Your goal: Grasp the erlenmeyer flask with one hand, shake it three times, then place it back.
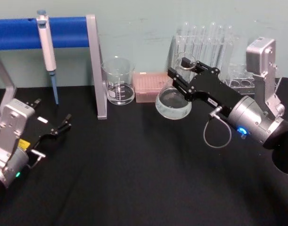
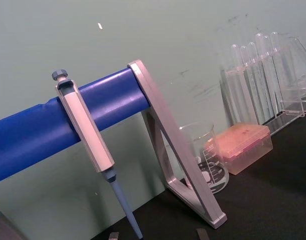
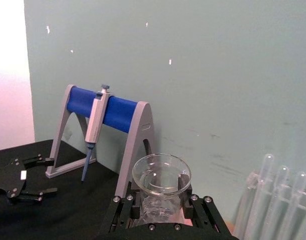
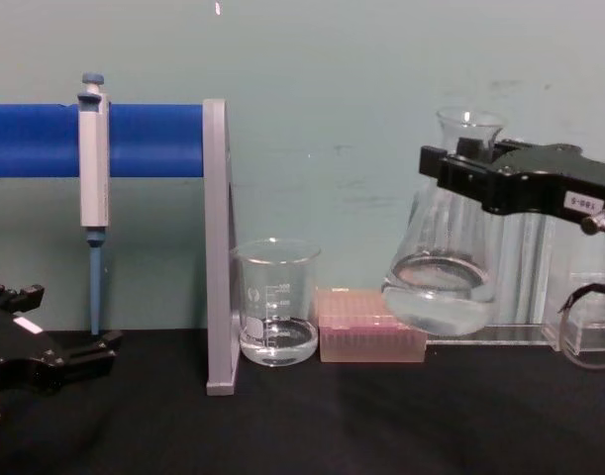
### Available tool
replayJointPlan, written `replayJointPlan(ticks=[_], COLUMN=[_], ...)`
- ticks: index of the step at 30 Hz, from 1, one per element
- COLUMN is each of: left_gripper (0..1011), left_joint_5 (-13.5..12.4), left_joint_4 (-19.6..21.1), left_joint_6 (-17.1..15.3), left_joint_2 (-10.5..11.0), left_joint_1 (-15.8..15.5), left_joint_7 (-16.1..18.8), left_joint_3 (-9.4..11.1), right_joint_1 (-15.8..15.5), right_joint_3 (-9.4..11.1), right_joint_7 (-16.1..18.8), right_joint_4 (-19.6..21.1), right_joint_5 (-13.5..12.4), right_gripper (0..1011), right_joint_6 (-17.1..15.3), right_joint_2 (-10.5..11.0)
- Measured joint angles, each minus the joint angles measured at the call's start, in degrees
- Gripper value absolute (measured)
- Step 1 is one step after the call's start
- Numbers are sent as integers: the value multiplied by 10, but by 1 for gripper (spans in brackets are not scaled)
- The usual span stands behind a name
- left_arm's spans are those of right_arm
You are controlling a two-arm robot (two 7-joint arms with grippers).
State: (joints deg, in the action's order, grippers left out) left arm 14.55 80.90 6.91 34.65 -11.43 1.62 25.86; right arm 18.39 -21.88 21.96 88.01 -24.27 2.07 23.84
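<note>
Clear glass, smooth and conical, the flask (image 4: pixel 441 277) hangs just right of the pink box (image 4: pixel 369 336), held clear of the black worktop (image 1: pixel 134 179), with a little liquid pooled in its wide base. The right end effector (image 4: pixel 460 163) is pinching the narrow neck below the flared rim, so the flask's long axis drops from the jaws with a slight lean. Setting it back likely calls for righting it first. The left end effector (image 1: pixel 66 123), fingers spread, rests far left of the pink box.
</note>
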Motion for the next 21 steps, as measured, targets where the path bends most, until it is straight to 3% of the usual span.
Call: replayJointPlan(ticks=[5, 11, 18, 20, 21], left_gripper=[1001, 1001, 1001, 1001, 1001], left_joint_5=[0, 0, 0, 0, 0], left_joint_4=[0, 0, 0, 0, 0], left_joint_6=[0, 0, 0, 0, 0], left_joint_2=[0, 0, 0, 0, 0], left_joint_1=[0, 0, 0, 0, 0], left_joint_7=[0, 0, 0, 0, 0], left_joint_3=[0, 0, 0, 0, 0], right_joint_1=[-14, -17, -2, 11, 11], right_joint_3=[14, 18, -2, -23, -23], right_joint_7=[-4, 6, 52, 84, 84], right_joint_4=[9, 10, 1, -5, -5], right_joint_5=[2, 4, 0, -4, -4], right_gripper=[450, 450, 450, 450, 450], right_joint_6=[-1, -3, -5, -4, -4], right_joint_2=[-4, -8, -9, -10, -10])
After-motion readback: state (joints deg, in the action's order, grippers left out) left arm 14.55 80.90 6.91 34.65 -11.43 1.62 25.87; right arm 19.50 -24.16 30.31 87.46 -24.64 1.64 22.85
